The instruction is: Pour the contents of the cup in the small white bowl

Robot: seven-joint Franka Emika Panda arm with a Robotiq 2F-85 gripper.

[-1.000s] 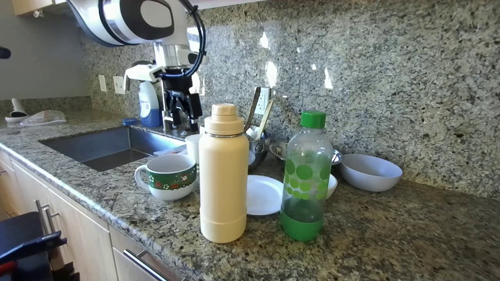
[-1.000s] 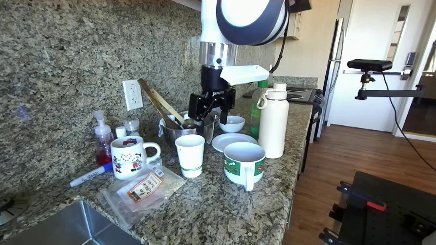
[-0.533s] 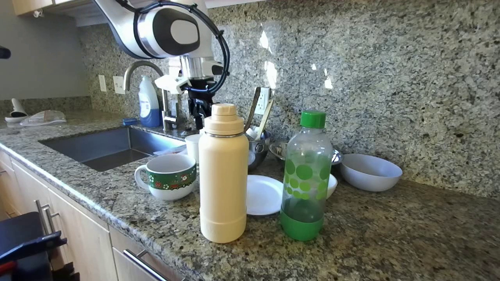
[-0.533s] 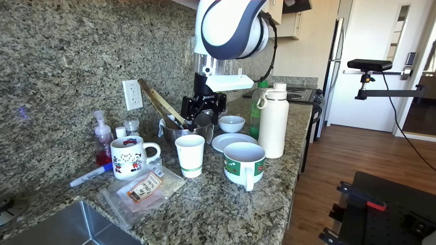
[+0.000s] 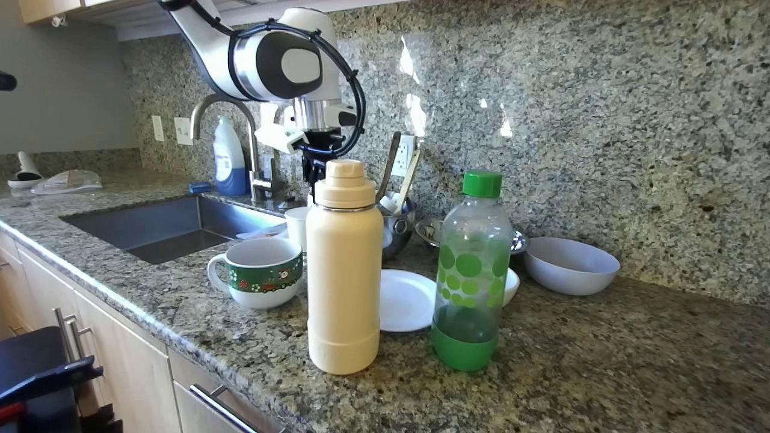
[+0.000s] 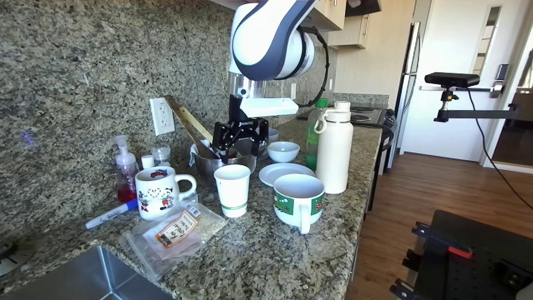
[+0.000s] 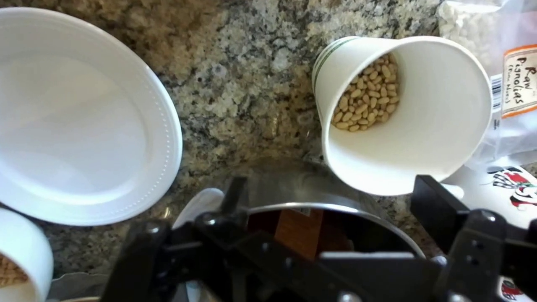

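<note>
The black claw (image 6: 240,156), jaws apart, is brought lower and the round steel bowl (image 6: 205,166) slightly shifted; the green-banded white paper cup (image 6: 232,191) is not yet grasped on the granite counter (image 6: 250,258), so pouring into the small round white bowl (image 6: 283,154) must wait.

2 ext. views face opp. ways along counter (image 5: 631,361), sharing flask (image 6: 334,154); wrist cam looks down, close on cup (image 7: 413,115).

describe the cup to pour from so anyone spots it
On the granite counter, find the big metal bowl. In an exterior view, the cup stands before it, between the cartoon mug and the wide mug. Unlike them, it has no handle, just a thin green band near its base.
</note>
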